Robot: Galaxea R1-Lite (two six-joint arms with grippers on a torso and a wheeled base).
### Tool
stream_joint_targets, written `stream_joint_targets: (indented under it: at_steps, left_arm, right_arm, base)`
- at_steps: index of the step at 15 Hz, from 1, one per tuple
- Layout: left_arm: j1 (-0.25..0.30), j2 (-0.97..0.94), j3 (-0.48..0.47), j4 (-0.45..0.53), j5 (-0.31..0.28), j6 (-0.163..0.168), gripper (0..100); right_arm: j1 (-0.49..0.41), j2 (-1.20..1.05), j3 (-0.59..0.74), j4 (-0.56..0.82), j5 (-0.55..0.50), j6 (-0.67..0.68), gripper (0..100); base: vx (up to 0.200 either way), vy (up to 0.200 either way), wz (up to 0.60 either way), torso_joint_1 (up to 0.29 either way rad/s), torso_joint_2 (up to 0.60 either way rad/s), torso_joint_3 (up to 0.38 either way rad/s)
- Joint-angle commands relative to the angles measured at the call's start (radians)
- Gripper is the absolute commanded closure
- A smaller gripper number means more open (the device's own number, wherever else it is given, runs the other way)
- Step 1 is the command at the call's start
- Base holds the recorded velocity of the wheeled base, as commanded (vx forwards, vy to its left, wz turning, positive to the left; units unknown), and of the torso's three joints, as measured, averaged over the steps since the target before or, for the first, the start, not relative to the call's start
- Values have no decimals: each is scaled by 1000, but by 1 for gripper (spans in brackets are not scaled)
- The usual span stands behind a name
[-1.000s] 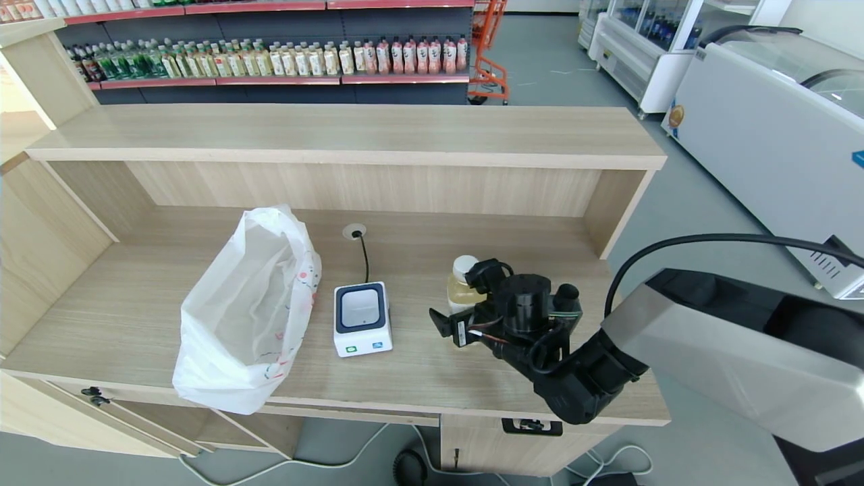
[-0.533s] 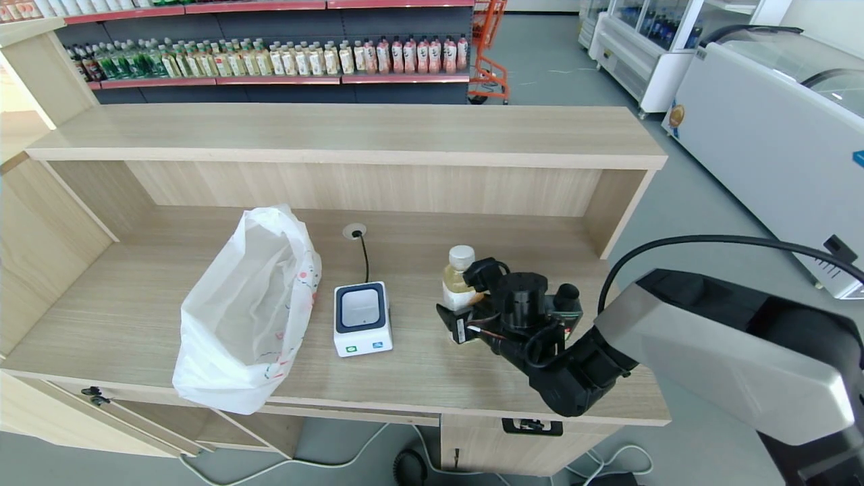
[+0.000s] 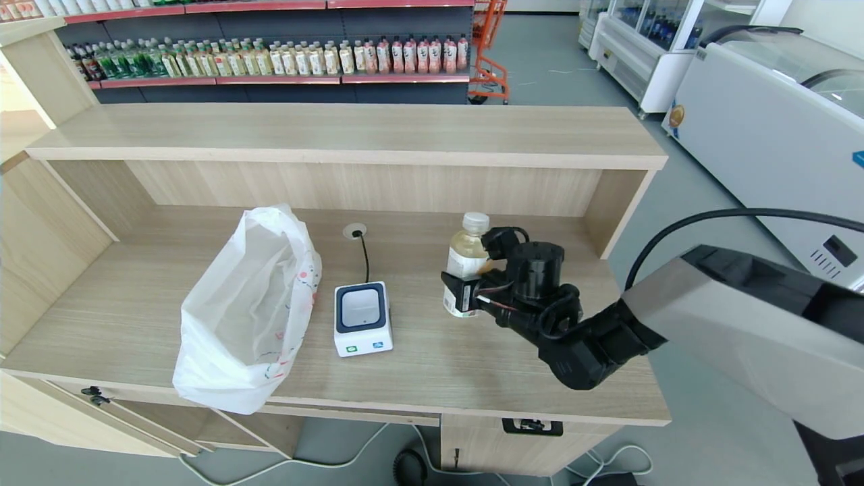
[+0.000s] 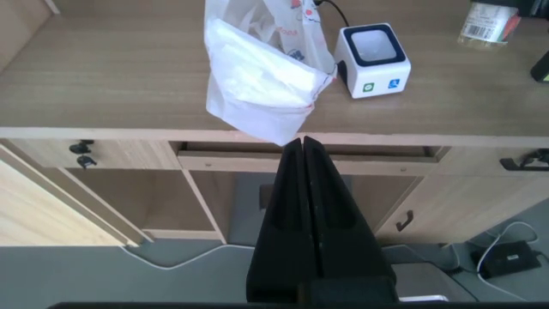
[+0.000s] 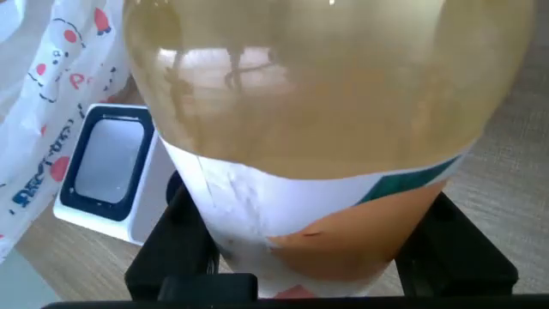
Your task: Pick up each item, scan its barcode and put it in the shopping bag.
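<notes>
A clear bottle [image 3: 464,260] of pale tea with a white cap and a white-and-orange label hangs upright just above the wooden counter [image 3: 432,378], to the right of the scanner. My right gripper [image 3: 476,271] is shut on its label band. In the right wrist view the bottle [image 5: 326,129] sits between the black fingers [image 5: 176,253]. The white scanner [image 3: 363,317] with a dark glass top stands at the counter's middle. The white shopping bag [image 3: 250,310] lies open to its left. My left gripper [image 4: 302,146] is shut and empty, in front of and above the counter's front edge.
A black cable [image 3: 364,256] runs from the scanner to a grommet at the back. A raised shelf [image 3: 337,135] walls the counter behind and at both sides. Drawers [image 4: 309,159] sit under the front edge. Bare counter lies in front of the scanner and the bottle.
My right gripper has closed on the bottle and lifted it off the counter, carrying it up and slightly back. The bag, the scanner and the left arm have not moved.
</notes>
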Motion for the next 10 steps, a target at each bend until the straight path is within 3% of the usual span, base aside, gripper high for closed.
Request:
stream_joint_targets:
  at_steps: [1,4,6,10]
  left_arm:
    - [0,0,0,0,1,0,100]
    - [0,0,0,0,1,0,100]
    - [0,0,0,0,0,0,100]
    - [0,0,0,0,1,0,100]
  right_arm:
    - [-18,-148,-20,100,66,66,100]
    - [-109,-356,-49,309,165,172,100]
    - [-170,-539,-12,397,350,304,100]
    - [-196,-855,204,436,622,337,100]
  base:
    - [0,0,0,0,0,0]
    - [0,0,0,0,0,0]
    - [0,0,0,0,0,0]
    - [0,0,0,0,0,0]
